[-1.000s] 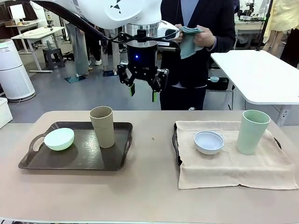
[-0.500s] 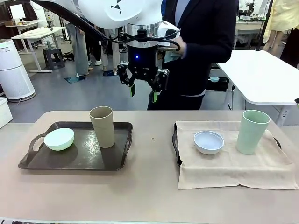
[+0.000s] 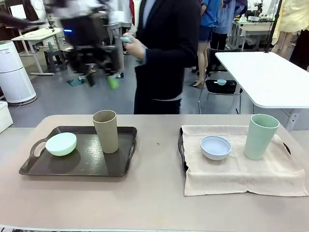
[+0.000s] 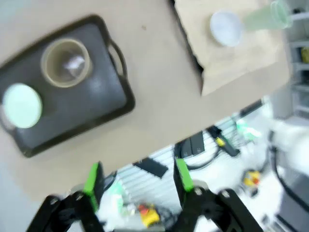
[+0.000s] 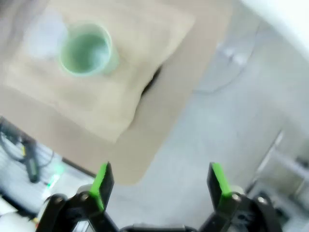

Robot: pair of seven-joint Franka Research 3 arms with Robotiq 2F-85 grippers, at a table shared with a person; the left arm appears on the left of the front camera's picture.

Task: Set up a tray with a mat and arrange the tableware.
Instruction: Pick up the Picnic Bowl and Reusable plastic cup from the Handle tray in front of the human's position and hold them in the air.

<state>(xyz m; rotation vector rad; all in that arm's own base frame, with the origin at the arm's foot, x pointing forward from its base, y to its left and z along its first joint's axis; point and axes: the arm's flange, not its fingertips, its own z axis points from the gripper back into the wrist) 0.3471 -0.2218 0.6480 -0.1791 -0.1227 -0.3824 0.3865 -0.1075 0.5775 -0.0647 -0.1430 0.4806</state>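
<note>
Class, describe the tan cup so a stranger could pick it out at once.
On the table, find the dark tray at the left, the one with no cloth. Of the two things on it, the tan cup is the tall upright one; its neighbour is a low mint bowl.

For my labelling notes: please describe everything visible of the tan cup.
The tan cup is tall, handleless, slightly narrower at the base, with a matte, plastic-like surface. It stands upright, open end up, and looks empty. It rests on the bare dark tray, towards its right side, apart from the mint bowl to the left. Nothing else touches it.
</note>
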